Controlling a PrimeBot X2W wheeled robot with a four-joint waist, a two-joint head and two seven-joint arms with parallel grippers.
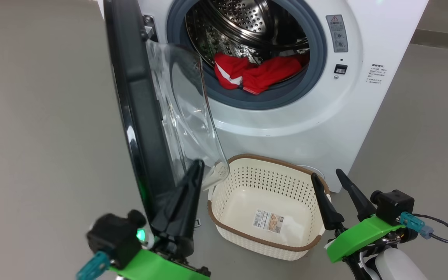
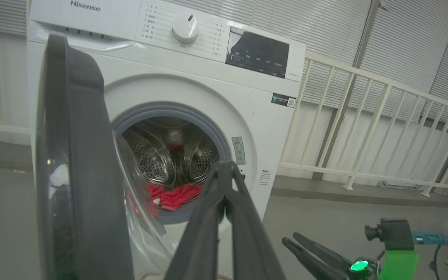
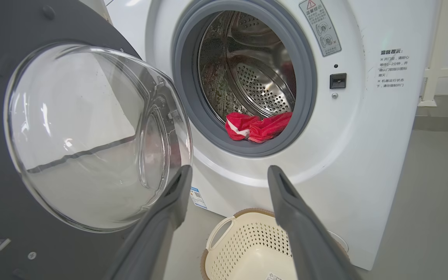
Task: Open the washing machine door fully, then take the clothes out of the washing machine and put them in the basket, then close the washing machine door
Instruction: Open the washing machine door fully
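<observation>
Shut-fingered left gripper [image 1: 197, 165] at the glossy black-rimmed round washing machine door [image 1: 138, 116]

Its two long dark fingers are pressed together with nothing between them, tips low on the door's inner side beside the bulging clear glass bowl [image 1: 185, 116]. Whether they actually touch it is hard to tell from the head view. The right gripper [image 1: 327, 175] hangs at the right edge of the cream perforated plastic basket [image 1: 270, 157], jaws spread wide and empty. The bright red clothes with white trim [image 1: 255, 74] lie at the front lip of the perforated steel drum [image 1: 247, 15], on the grey rubber ring [image 1: 255, 102] of the big white front-loading washing machine [image 1: 305, 128].

The door stands roughly edge-on to the machine, so it probably needs more swing. Smooth glass and glossy plastic give closed fingertips little purchase, and a slip could let the door drift across the opening. The bowl's lower edge sits just above the basket's left handle, so a careless push might nudge the basket. Fabric could also catch on the rubber ring and drop short.

Everything rests on a plain matte grey floor [image 1: 33, 136]; a white railing [image 2: 383, 128] and a pale slatted wall [image 2: 403, 39] run behind the machine
</observation>
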